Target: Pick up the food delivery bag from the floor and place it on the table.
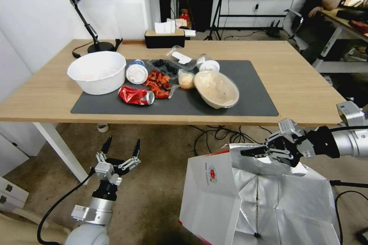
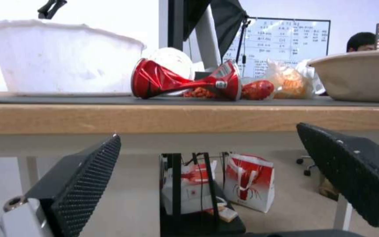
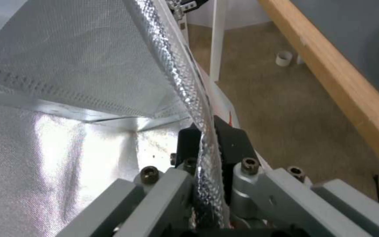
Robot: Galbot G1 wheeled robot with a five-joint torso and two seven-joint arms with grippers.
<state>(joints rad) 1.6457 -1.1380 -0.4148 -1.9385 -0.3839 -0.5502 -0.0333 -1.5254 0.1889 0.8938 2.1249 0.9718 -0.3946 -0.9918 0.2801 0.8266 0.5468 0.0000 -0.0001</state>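
Holding the top edge of the food delivery bag (image 1: 214, 195) tight, my right gripper (image 1: 255, 152) has its two fingers squeezed on the shiny foil rim, one finger inside the bag and one outside. I think the bag is lifted a bit, but its bottom is out of sight, so I cannot be sure. It hangs near the front edge of the table (image 1: 303, 84), lower than the top. To do this well, I think I must lift it straight up until the red bottom is higher than the wood, then move it forward slowly. The foil is thin and could slip or rip, so no jerks. The grey mat (image 1: 253, 95) is crowded with the white bowl (image 1: 97, 72), the squashed red can (image 1: 136, 95) and the tan bowl (image 1: 216, 89), so the bare wood on the right looks best. My left gripper (image 1: 120, 148) waits low by the table leg with its fingers spread wide, holding nothing
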